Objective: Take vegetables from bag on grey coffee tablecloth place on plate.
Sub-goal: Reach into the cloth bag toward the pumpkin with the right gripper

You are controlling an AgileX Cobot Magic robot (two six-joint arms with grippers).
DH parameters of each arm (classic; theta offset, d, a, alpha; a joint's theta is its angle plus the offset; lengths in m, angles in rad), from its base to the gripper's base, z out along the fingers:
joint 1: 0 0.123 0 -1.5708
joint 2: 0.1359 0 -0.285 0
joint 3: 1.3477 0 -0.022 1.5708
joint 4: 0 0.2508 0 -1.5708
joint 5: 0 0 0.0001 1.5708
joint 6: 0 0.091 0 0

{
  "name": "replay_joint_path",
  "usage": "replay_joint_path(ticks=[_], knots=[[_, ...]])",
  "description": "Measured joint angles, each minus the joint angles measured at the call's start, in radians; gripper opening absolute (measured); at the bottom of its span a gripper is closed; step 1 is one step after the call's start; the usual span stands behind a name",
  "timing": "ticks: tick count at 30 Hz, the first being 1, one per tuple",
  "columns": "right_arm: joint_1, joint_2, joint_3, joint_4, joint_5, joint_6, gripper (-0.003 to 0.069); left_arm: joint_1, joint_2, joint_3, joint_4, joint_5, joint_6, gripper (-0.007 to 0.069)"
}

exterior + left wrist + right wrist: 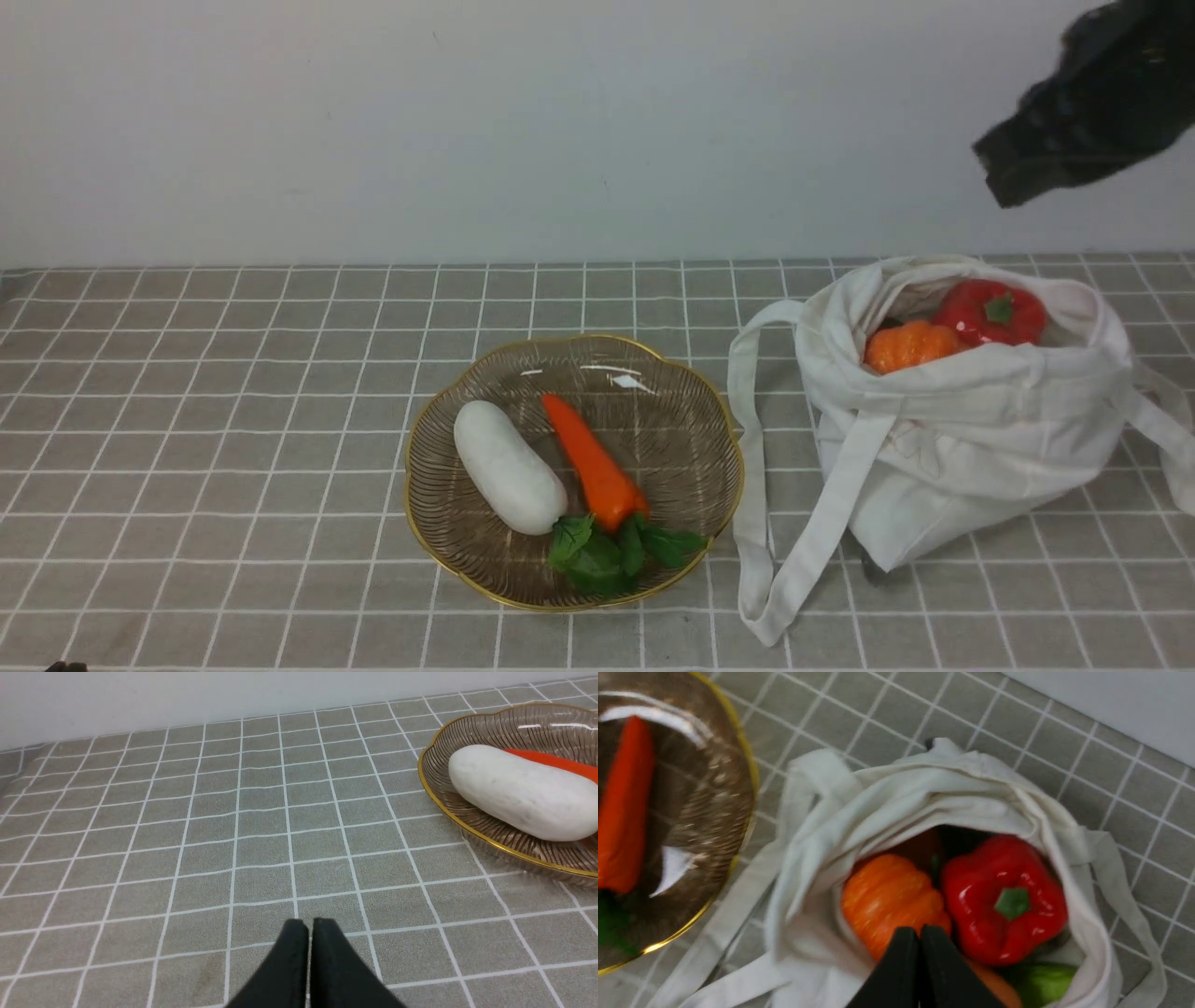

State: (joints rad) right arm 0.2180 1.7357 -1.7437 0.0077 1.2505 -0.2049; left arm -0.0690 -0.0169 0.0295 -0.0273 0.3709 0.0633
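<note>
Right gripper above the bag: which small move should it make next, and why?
Probably it should open its jaws before it goes down. The right gripper is shut and empty above the open bag, where the pumpkin and the pepper lie uncovered side by side. Shut fingers could only push them, not take one.

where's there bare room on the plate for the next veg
Free on the plate: the right side, between the carrot and the rim facing the bag; also the far part beyond the white vegetable. Crowded: the middle and the near edge, under the carrot's leaves.
</note>
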Motion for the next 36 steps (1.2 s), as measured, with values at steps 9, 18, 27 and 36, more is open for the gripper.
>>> replay_joint_path(ticks=[9, 18, 27, 36], knots=[[0.031, 0.181, -0.057, -0.008, 0.000, 0.121, 0.0073, 0.000, 0.000, 0.000, 0.000, 0.000, 0.000, -0.0005], [0.035, 0.200, -0.040, -0.008, -0.004, 0.084, 0.0433, 0.000, 0.000, 0.000, 0.000, 0.000, 0.000, -0.0005], [0.036, 0.201, 0.107, -0.034, -0.007, 0.095, 0.0654, 0.000, 0.000, 0.000, 0.000, 0.000, 0.000, -0.0005], [0.036, 0.249, 0.108, -0.106, -0.015, 0.090, 0.0646, 0.000, 0.000, 0.000, 0.000, 0.000, 0.000, -0.0005]])
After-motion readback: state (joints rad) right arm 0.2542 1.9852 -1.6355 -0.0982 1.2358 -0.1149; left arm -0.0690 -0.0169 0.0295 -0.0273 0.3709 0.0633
